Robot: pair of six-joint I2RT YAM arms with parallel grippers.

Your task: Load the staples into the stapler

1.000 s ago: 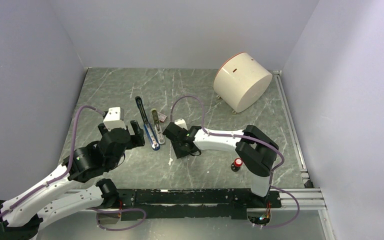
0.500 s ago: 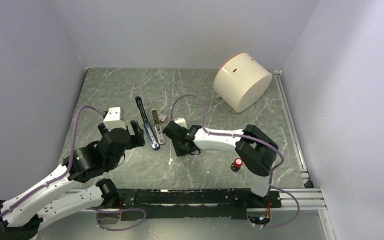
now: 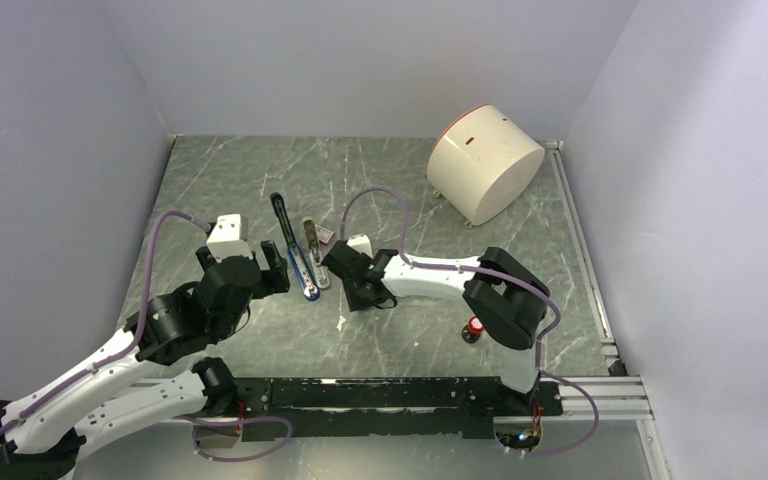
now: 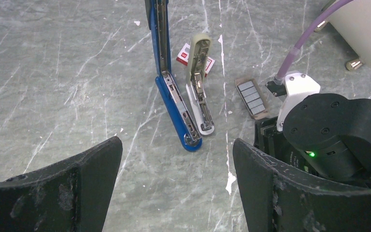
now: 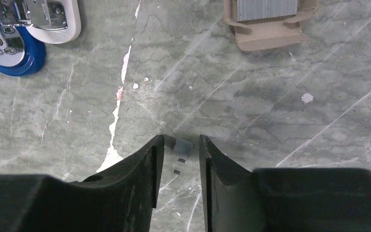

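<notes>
Staples fragment (image 5: 182, 147) lies loose between the lowered right end effector's (image 5: 181, 138) slightly parted jaws.

We find the stapler (image 4: 170, 92) slim and blue, swung open flat on the counter, silver channel upward, black arm toward twelve o'clock. At one o'clock of its middle lies the staples box (image 4: 183, 54), pinkish-red and white, partly hidden. At three o'clock sits the staples tray (image 4: 250, 96), holding grey ribbed blocks.
</notes>
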